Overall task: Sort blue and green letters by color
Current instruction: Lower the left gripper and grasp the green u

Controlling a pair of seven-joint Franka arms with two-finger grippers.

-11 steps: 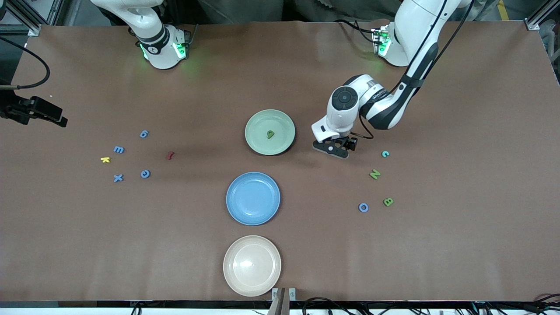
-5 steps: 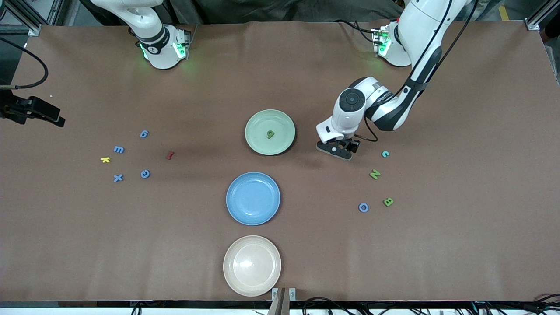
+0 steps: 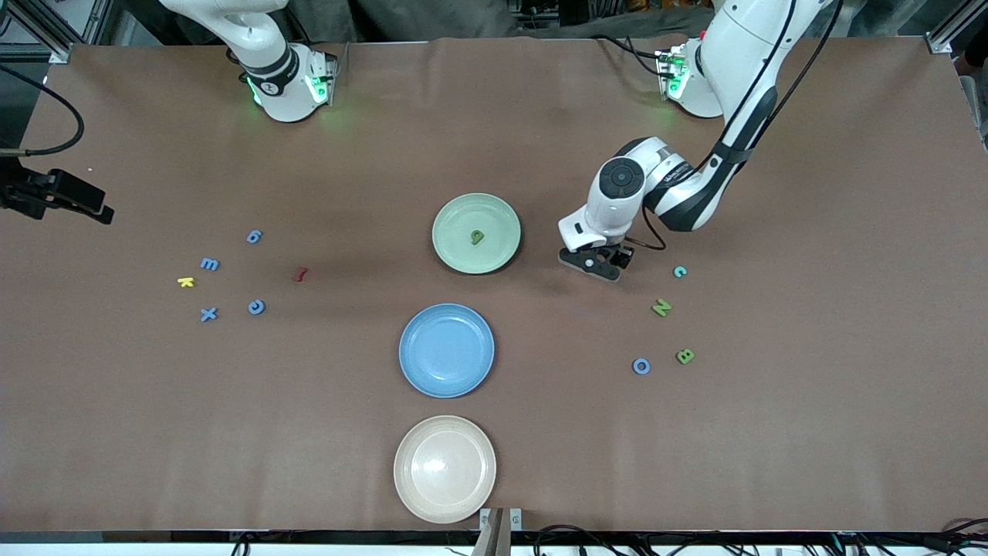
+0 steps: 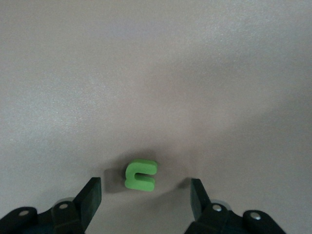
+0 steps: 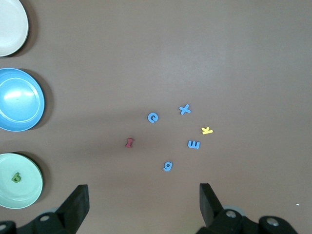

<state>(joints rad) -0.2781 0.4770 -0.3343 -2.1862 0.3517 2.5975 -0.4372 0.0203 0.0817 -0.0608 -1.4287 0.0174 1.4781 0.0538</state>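
Either side of the plates on the brown table (image 3: 494,463), blue and green foam letters (image 3: 661,307) are lying scattered. The left tool (image 3: 593,263) is straddling a green letter (image 4: 140,175), fingers apart, probably to grip it. The right tool (image 5: 144,207) is waiting, wide.

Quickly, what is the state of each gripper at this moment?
Left gripper: open, low over the table, fingers either side of a small green letter, not holding it.
Right gripper: open, empty, waiting high above the table.

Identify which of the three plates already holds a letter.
The green plate, farthest from the front camera, holds one green letter; the blue plate and cream plate hold none.
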